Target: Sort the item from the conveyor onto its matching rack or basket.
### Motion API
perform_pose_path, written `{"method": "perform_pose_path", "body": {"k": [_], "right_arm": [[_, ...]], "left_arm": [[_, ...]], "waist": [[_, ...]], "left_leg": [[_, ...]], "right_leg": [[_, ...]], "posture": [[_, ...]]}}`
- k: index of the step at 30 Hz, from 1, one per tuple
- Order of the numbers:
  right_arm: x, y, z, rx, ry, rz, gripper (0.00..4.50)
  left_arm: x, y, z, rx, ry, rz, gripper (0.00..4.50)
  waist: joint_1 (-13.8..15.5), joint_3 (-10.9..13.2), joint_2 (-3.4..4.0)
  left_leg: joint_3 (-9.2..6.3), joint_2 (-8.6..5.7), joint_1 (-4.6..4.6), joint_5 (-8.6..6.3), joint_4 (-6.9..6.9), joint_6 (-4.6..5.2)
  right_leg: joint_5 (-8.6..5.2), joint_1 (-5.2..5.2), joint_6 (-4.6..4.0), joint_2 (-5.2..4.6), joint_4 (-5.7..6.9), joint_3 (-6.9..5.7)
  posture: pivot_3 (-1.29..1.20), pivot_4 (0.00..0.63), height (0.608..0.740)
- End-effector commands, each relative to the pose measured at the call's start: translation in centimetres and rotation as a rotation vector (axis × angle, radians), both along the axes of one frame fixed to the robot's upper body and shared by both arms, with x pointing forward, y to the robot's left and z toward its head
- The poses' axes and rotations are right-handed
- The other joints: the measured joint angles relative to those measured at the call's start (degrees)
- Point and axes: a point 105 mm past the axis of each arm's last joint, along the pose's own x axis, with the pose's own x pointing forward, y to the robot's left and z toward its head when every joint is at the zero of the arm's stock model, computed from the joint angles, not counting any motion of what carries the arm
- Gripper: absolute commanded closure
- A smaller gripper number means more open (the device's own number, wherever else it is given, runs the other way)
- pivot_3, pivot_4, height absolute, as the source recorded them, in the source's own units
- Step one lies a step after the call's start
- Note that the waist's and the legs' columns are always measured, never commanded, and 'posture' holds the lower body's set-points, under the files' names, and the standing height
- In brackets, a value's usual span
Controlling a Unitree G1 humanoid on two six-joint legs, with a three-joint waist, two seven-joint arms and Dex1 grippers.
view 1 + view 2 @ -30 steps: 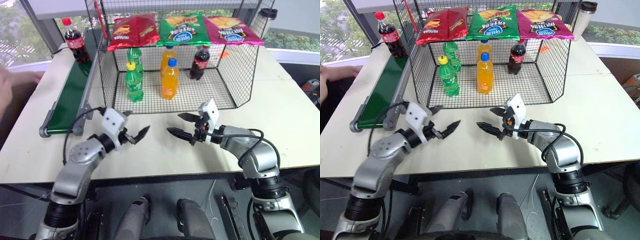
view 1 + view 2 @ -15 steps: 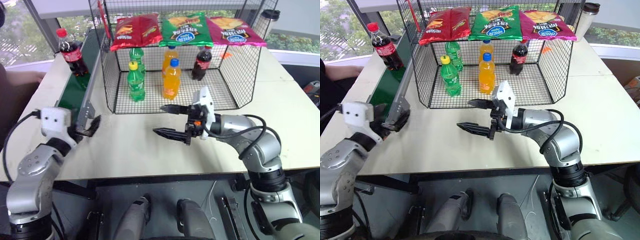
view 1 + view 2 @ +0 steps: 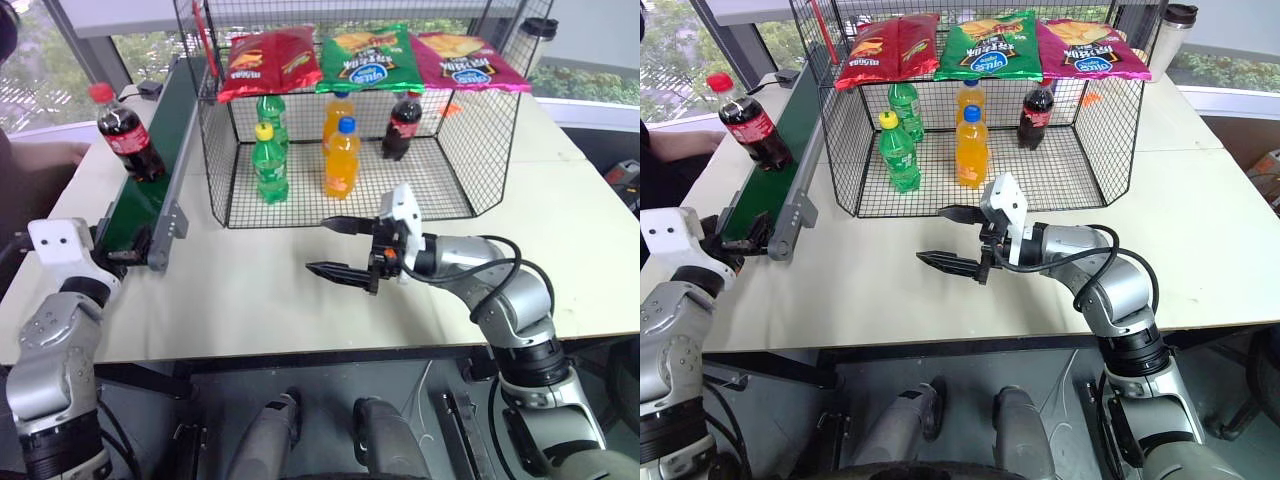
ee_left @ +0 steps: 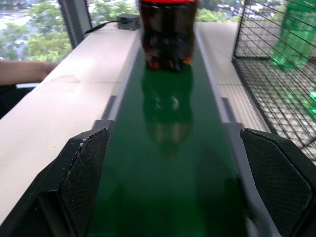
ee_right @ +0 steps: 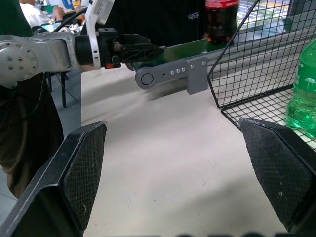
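Observation:
The item, a cola bottle with a red cap, stands upright on the conveyor, a dark green belt running along the cage's left side. My left gripper is open at the belt's near end, level and pointing up the belt at the bottle, which is still well ahead of its fingers. My right gripper hangs open over the table in front of the black wire cage, pointing left, with nothing between its fingers.
Inside the cage stand two green bottles, two orange bottles and another cola bottle. Three chip bags lie on its top. A person's arm rests at the table's left edge. A cup stands far right.
The cola bottle has ridden down the belt toward me. My left gripper swung left from the table's middle to the conveyor's near end. The right gripper drifted slightly left.

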Motion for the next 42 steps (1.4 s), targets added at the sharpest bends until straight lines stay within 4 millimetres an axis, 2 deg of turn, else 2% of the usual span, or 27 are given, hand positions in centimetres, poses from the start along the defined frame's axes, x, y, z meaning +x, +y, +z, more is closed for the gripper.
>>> {"method": "perform_pose_path", "body": {"k": [1,15,20,21,23,24,30,34,37,39,42], "right_arm": [[-0.3,-0.1,0.7,0.012,-0.04,0.001,0.08],[-0.3,-0.3,1.0,-0.003,-0.041,-0.021,0.08],[-0.2,-0.2,1.3,-0.009,-0.04,-0.03,0.08],[-0.1,-0.2,1.3,-0.01,-0.04,-0.033,0.0],[0.0,-0.3,1.3,-0.013,-0.038,-0.038,0.0],[0.0,-0.4,1.3,-0.015,-0.037,-0.04,0.0],[0.0,-0.7,1.1,-0.023,-0.035,-0.048,0.0],[-0.1,-0.2,2.0,0.002,-0.054,-0.032,0.0],[-0.2,0.0,2.8,0.022,-0.067,-0.022,0.0],[-0.1,0.0,3.0,0.012,-0.086,-0.019,0.0],[-0.1,-0.1,3.4,0.01,-0.099,-0.022,0.0]], "left_arm": [[0.2,0.1,1.3,0.022,-0.054,0.005,0.0],[0.9,0.2,1.7,0.045,-0.078,0.037,0.0],[1.1,-0.2,0.6,0.053,-0.058,0.009,0.0],[1.0,-0.7,0.8,0.042,-0.08,-0.021,0.55],[0.8,-1.2,1.4,0.021,-0.124,-0.054,1.34],[0.7,-1.4,1.8,0.0,-0.146,-0.069,1.48],[1.0,-3.2,4.2,-0.024,-0.171,-0.182,1.48],[2.6,-9.4,5.8,0.035,-0.171,-0.469,1.48],[3.2,-14.8,4.3,0.108,-0.124,-0.699,1.48],[2.8,-18.6,3.0,0.185,-0.096,-0.868,1.48],[2.0,-22.4,1.5,0.244,-0.078,-1.046,1.48]], "waist": [[0.0,0.0,0.0],[0.0,0.0,0.0],[0.0,0.0,0.0],[0.0,0.0,0.0],[0.0,0.0,0.0],[0.1,0.0,0.0],[0.1,0.0,-0.07],[0.5,0.0,-0.1],[0.7,0.0,-0.1],[0.8,0.0,-0.1],[0.7,0.0,-0.09]], "left_leg": [[0.0,-0.01,0.0,0.0,0.0,0.0],[0.0,0.0,0.0,0.0,0.0,0.0],[0.01,0.0,0.0,0.0,0.0,0.0],[0.0,0.0,0.0,0.0,0.0,0.0],[0.01,0.0,0.0,0.0,0.0,0.0],[0.01,0.0,0.0,0.0,0.0,0.0],[-0.02,-0.01,-0.05,0.0,0.01,0.0],[-0.05,-0.01,-0.07,0.0,0.01,0.0],[0.02,-0.06,-0.05,0.01,0.03,0.0],[0.08,-0.09,-0.05,0.01,0.03,0.0],[0.09,-0.07,-0.07,0.0,-0.02,0.0]], "right_leg": [[0.0,0.0,0.0,0.0,0.0,0.0],[0.01,-0.01,0.0,0.0,0.0,0.0],[0.0,-0.01,0.0,0.0,0.0,0.0],[0.0,-0.01,0.0,0.0,0.0,0.0],[0.01,-0.01,0.0,-0.01,-0.01,0.0],[0.0,-0.01,0.0,-0.01,-0.01,0.0],[0.0,-0.01,0.0,-0.01,-0.01,-0.03],[0.0,-0.02,0.0,0.0,-0.01,-0.08],[0.01,0.01,0.01,0.03,-0.02,-0.05],[0.01,0.01,0.01,0.02,-0.05,-0.02],[0.02,-0.02,0.01,0.03,-0.13,0.0]], "posture": [[0.0,0.15,0.738],[0.0,0.15,0.738],[0.0,0.15,0.738],[0.0,0.15,0.738],[0.0,0.15,0.738],[0.0,0.15,0.738],[0.0,0.15,0.738],[0.0,0.15,0.738],[0.0,0.15,0.738],[0.0,0.15,0.738],[0.0,0.15,0.738]]}}
